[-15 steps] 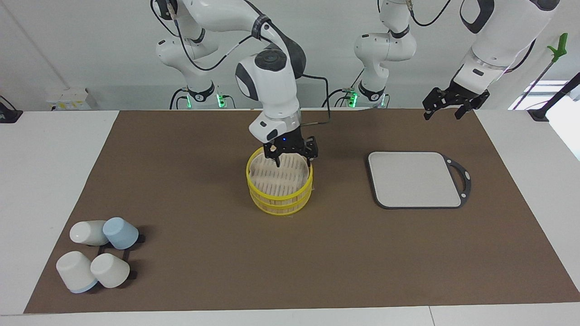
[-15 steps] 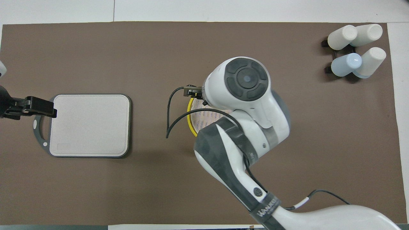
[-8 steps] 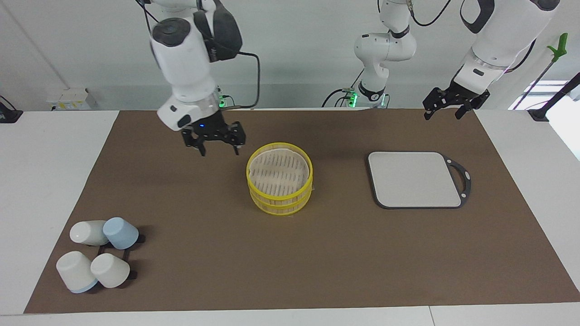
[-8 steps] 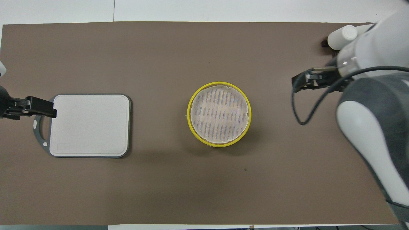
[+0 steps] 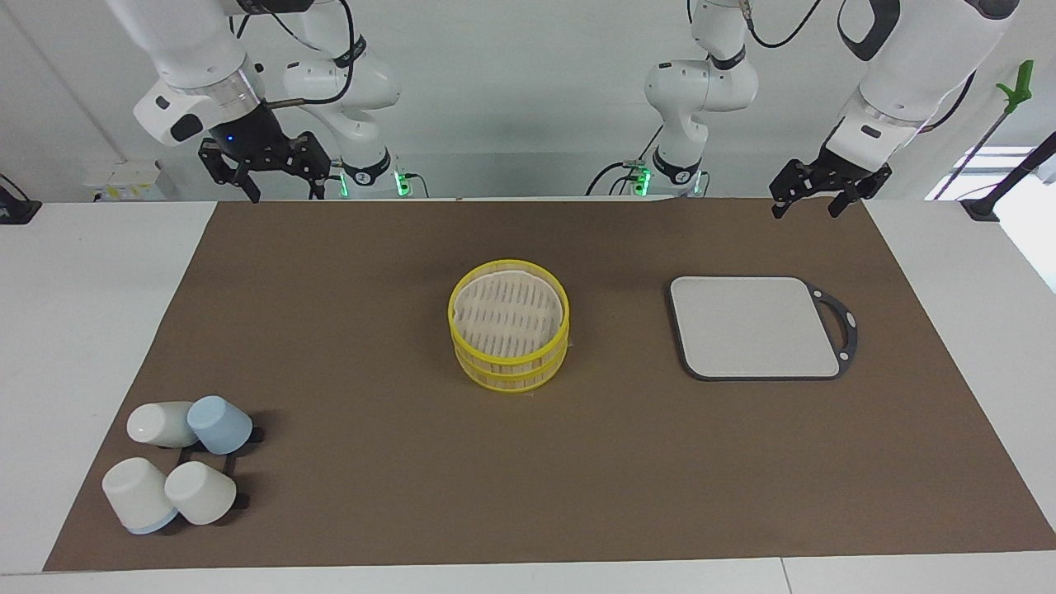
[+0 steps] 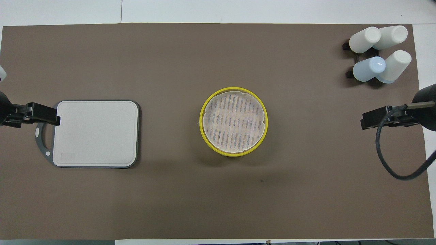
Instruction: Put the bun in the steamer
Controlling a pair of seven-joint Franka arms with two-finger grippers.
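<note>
The steamer (image 5: 509, 356) (image 6: 204, 131) stands at the middle of the brown mat, a yellow-rimmed stack of tiers with a pale slatted floor showing in the top tier. No bun shows in either view. My right gripper (image 5: 285, 195) (image 6: 373, 119) hangs open and holds nothing, raised over the mat at the right arm's end. My left gripper (image 5: 806, 211) (image 6: 44, 114) waits open and holds nothing, raised over the mat at the left arm's end, above the board's handle side.
A grey rectangular board (image 5: 755, 326) (image 6: 97, 132) with a dark handle lies beside the steamer toward the left arm's end. Several white and pale blue cups (image 5: 177, 470) (image 6: 379, 51) lie on a black rack at the right arm's end, farther from the robots.
My right gripper has lifted out of the steamer and swung away to the right arm's end of the table. The left arm has not moved.
</note>
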